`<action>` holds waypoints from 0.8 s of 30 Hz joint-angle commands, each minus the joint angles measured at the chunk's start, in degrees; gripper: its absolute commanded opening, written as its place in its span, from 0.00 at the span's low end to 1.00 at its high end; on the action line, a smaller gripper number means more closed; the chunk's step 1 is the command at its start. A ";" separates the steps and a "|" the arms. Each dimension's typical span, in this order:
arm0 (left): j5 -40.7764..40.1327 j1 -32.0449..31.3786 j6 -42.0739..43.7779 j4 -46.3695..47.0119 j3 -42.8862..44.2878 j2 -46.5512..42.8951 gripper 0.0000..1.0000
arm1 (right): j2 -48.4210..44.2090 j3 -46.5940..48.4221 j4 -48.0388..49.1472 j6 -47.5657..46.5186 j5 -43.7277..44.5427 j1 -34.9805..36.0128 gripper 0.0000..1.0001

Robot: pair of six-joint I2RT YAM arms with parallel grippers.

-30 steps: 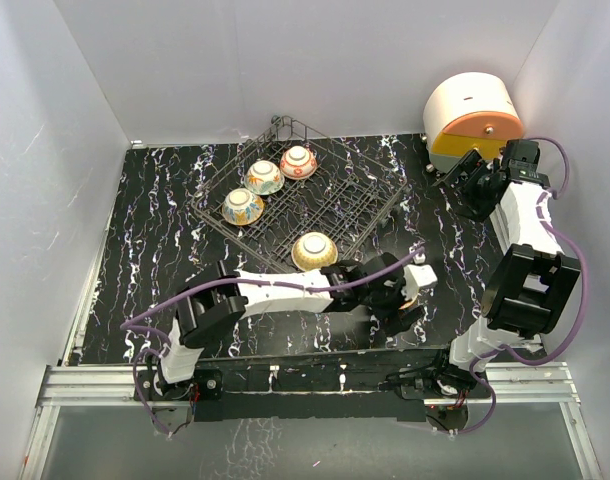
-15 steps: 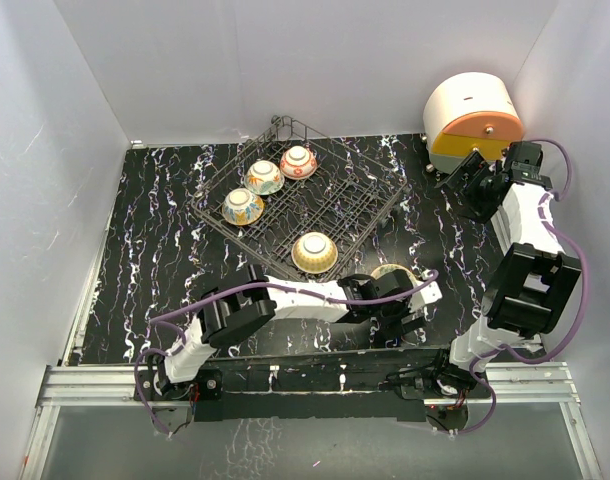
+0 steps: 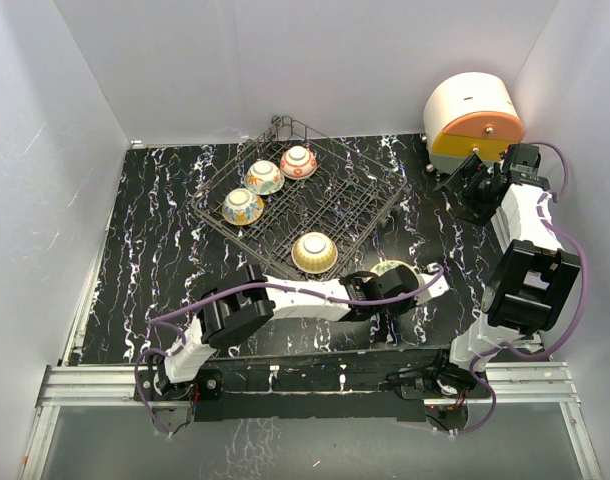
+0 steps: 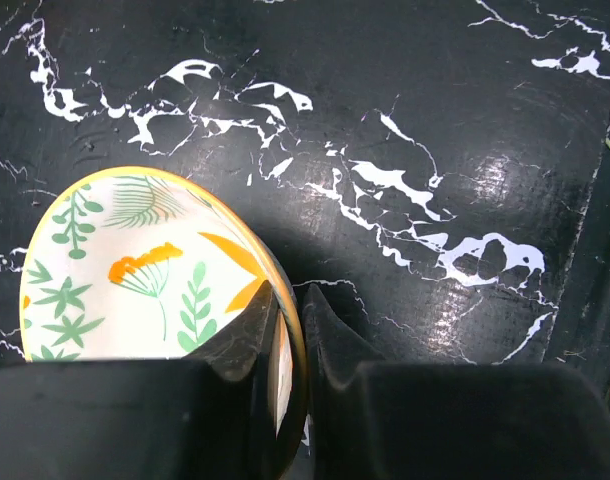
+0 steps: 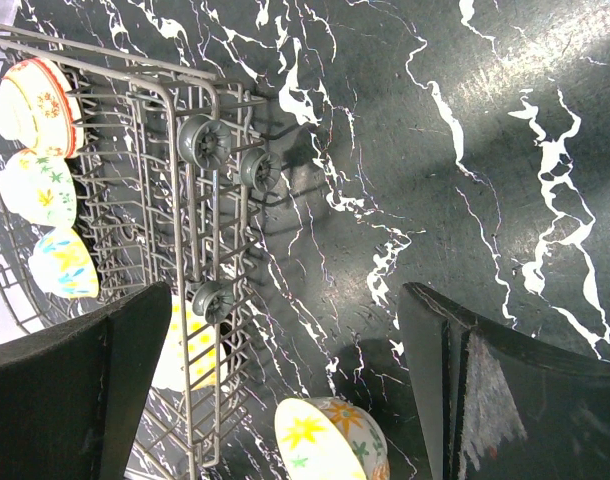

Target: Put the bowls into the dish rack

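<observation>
Top cam: high behind near edge, covers whole bench (image 3: 145, 230). Left wrist: close, slanted down on bowl (image 4: 135, 270). Right wrist: far-right corner, higher, sees rack (image 5: 135, 180) plus same bowl.

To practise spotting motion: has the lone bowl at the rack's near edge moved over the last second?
No. The bowl keeps its spot against the wires of the rack.

We see a round white, orange and yellow drawer unit (image 3: 472, 120) at the far right corner; the black white-veined table (image 3: 150, 235) lies between white walls (image 3: 45, 150).

White-black arms (image 3: 297, 294), purple cables (image 3: 145, 328)
</observation>
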 commanded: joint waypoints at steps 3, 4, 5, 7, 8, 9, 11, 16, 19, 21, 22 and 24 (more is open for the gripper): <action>-0.22 0.15 -1.59 -3.85 1.45 -4.86 0.00 | -0.56 -0.01 2.76 -0.58 -0.16 -1.57 0.99; -0.08 0.08 -2.21 -4.23 2.07 -5.78 0.00 | -0.46 -0.04 2.80 -0.40 -0.39 -2.00 0.99; -0.11 0.16 -2.76 -4.43 2.77 -6.81 0.00 | -0.43 0.05 2.93 -0.24 -0.66 -2.41 0.99; -0.43 0.78 -4.18 -4.10 4.19 -9.27 0.00 | -0.45 0.21 3.11 0.10 -1.01 -2.99 0.99; -0.26 1.50 -5.41 -3.85 4.95 -10.47 0.00 | -0.44 0.26 3.17 0.23 -1.07 -3.22 0.99; 0.34 2.46 -7.00 -3.44 5.67 -11.65 0.00 | -0.50 0.35 3.23 0.41 -1.20 -3.40 0.99; 2.45 5.27 -10.48 -2.35 7.50 -14.14 0.00 | -0.74 0.36 3.46 0.80 -1.39 -3.69 0.99; 10.74 13.87 -20.60 0.47 14.29 -16.63 0.00 | -1.25 0.27 3.95 1.83 -2.16 -4.17 0.99; 16.69 20.60 -30.94 3.82 16.10 -15.77 0.00 | -1.43 0.10 4.50 2.55 -2.83 -4.27 0.99; 20.07 25.28 -39.78 8.76 14.18 -15.41 0.00 | -1.38 0.07 4.96 3.19 -3.47 -4.36 0.99; 21.42 27.58 -44.24 11.39 13.10 -15.13 0.00 | -1.31 0.09 5.06 3.39 -3.74 -4.36 0.99; 23.55 31.17 -53.23 16.15 11.18 -14.19 0.00 | -1.17 0.19 5.29 3.59 -3.82 -4.36 0.99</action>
